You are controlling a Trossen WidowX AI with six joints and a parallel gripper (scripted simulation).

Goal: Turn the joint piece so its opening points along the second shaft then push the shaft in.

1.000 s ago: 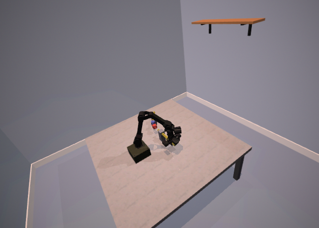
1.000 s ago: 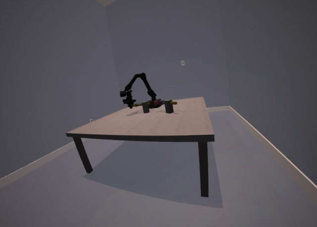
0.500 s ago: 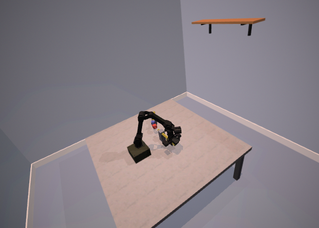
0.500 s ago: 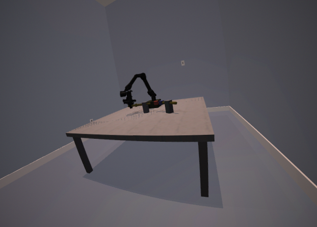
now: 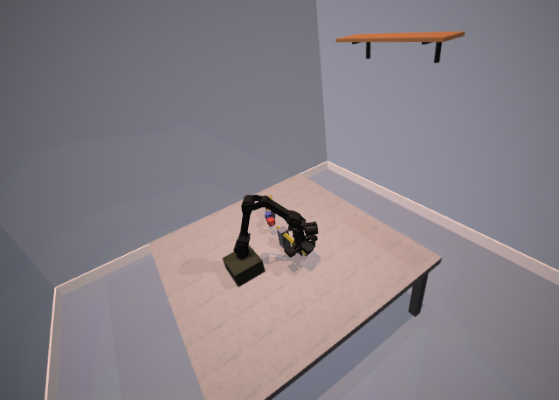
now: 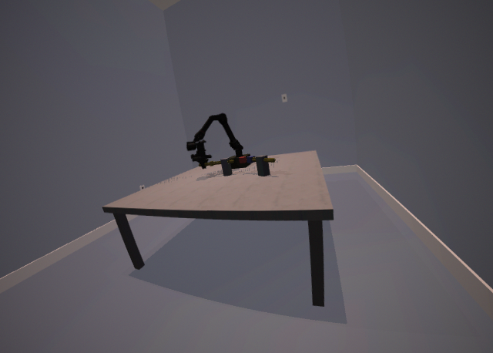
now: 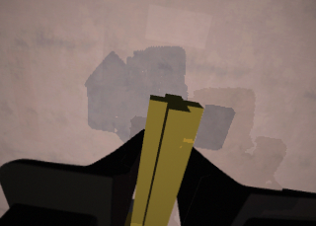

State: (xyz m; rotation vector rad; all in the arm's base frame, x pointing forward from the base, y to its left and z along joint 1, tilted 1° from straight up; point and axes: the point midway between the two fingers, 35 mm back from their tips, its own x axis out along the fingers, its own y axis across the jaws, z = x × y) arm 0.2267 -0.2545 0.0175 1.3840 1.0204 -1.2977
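Observation:
My gripper [image 5: 300, 250] [image 6: 203, 165] [image 7: 159, 136] is shut on the yellow second shaft [image 5: 288, 237] [image 6: 212, 163] [image 7: 165, 167], near its outer end. That shaft runs through the grey second block [image 5: 282, 237] [image 6: 226, 167]. Its inner tip shows just past the block, with a small gap to the red joint piece [image 5: 271, 221] [image 6: 242, 159] in the top view. The red piece sits on a blue part [image 5: 268, 214] [image 6: 249, 159] at the end of the yellow first shaft [image 6: 272, 159], which is held in the first block [image 6: 263, 167]. The red piece's opening is too small to make out.
The arm's dark base [image 5: 244, 266] stands on the table [image 5: 252, 333] [image 6: 223, 200], to the left of the second block in the top view. An orange shelf [image 5: 402, 37] hangs on the wall, far above the table.

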